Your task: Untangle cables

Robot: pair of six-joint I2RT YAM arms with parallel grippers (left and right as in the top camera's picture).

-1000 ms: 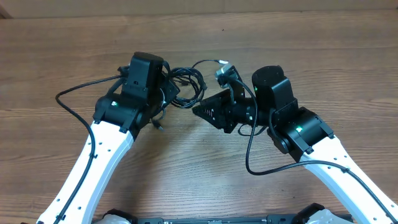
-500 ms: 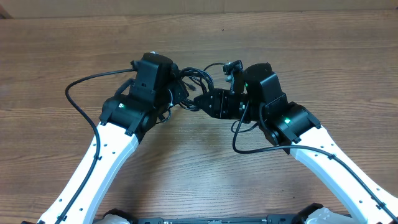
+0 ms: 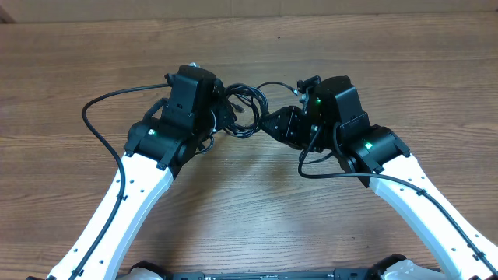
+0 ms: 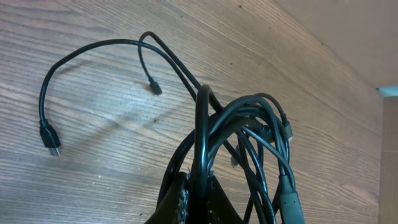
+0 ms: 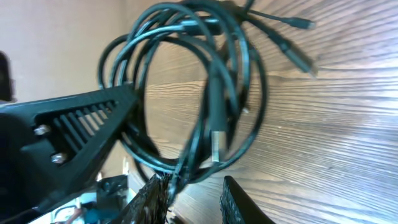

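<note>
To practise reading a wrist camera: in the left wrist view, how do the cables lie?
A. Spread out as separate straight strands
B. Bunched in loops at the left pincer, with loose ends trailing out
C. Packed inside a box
B: the cables loop together where the shut left pincer grips them, and two plug ends trail out over the table.

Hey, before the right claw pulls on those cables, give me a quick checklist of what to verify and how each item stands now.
1. Left claw shut on the cables: ok.
2. Right claw open, fingers apart: ok.
3. One single strand isolated between its fingers: cannot tell, several overlap there.
4. Loops separated: not ok, one tangled coil.
5. Loose ends free: ok, two plugs hang above the table, apart from the coil.
</note>
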